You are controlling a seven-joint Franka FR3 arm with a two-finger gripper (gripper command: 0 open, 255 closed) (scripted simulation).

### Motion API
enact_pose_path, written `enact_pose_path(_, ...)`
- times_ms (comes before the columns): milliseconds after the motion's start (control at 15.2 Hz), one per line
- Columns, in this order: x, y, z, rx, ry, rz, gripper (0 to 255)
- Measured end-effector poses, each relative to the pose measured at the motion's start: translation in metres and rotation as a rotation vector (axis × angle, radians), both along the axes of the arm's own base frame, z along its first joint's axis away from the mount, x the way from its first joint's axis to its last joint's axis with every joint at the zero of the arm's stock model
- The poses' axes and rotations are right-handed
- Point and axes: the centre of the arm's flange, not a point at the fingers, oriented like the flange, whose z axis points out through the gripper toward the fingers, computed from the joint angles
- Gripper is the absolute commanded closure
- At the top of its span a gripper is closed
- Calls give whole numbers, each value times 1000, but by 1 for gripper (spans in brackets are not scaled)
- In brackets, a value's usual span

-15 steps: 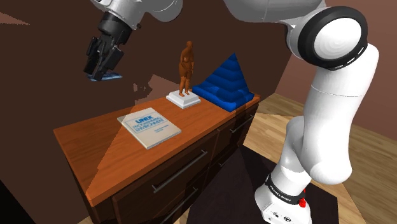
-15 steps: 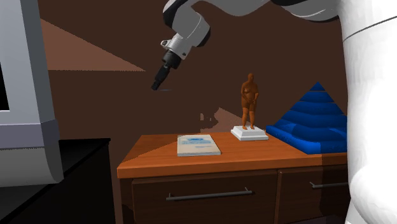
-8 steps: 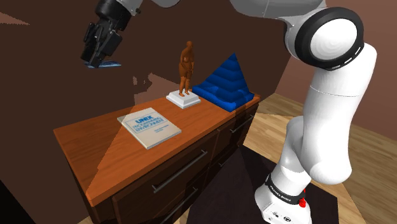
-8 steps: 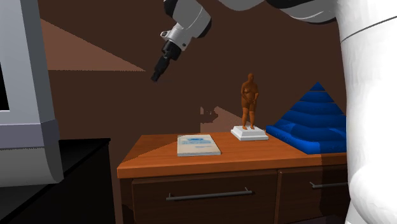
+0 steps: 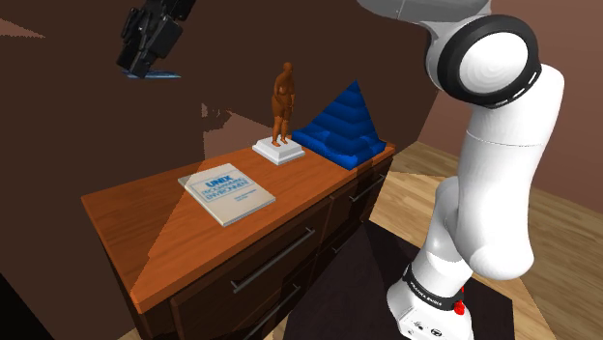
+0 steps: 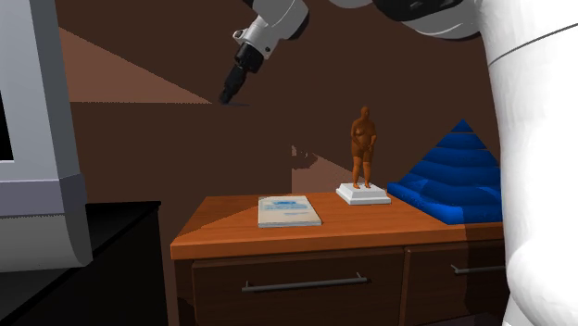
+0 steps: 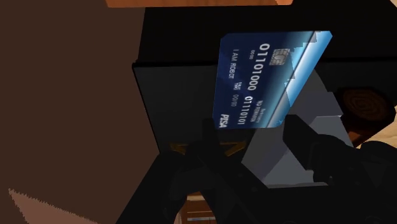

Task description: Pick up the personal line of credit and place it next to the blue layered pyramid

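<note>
The gripper [image 5: 143, 68] is hanging high above the wooden dresser [image 5: 135, 208], seemingly clenching the blue credit card [image 7: 267, 79] by its edge, though the dark fingers are blurring together. Pickup looks done. Carrying the card to the blue stepped pyramid [image 5: 340, 124] and setting it down are remaining.
</note>
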Motion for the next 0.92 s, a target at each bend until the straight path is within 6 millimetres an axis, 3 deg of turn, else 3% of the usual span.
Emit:
enact_pose_path(396,-1,-6,28,0,0,0,255)
enact_pose_path(924,-23,-101,31,-1,0,-2,255)
